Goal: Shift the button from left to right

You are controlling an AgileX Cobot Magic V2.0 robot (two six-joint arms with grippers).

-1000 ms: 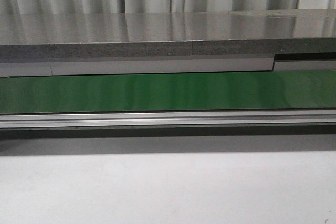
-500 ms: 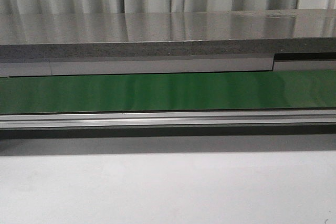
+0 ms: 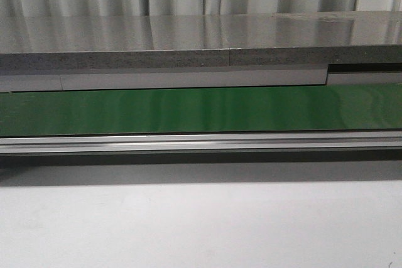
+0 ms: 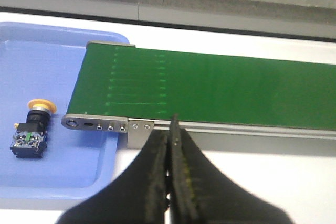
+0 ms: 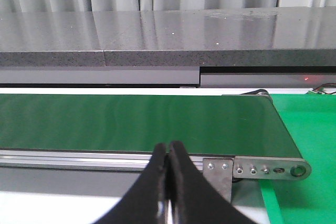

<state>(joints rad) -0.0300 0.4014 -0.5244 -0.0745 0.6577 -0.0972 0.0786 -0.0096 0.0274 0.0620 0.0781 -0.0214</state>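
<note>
On the blue tray (image 4: pixel 58 177) lies the yellow-capped, black-bodied button (image 4: pixel 32 128)

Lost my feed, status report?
Both end effectors shut, empty: left, right. Button lying in blue tray. Conveyor belt bare.

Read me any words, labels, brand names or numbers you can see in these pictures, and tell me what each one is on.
No text can be read in any view.
The button in the blue tray: its green-silver contact end may carry markings, but they are too small and blurred to read.
The green conveyor belt, its metal end bracket, the grey counter: no lettering visible.
The left pincer and the right pincer: no markings visible.
</note>
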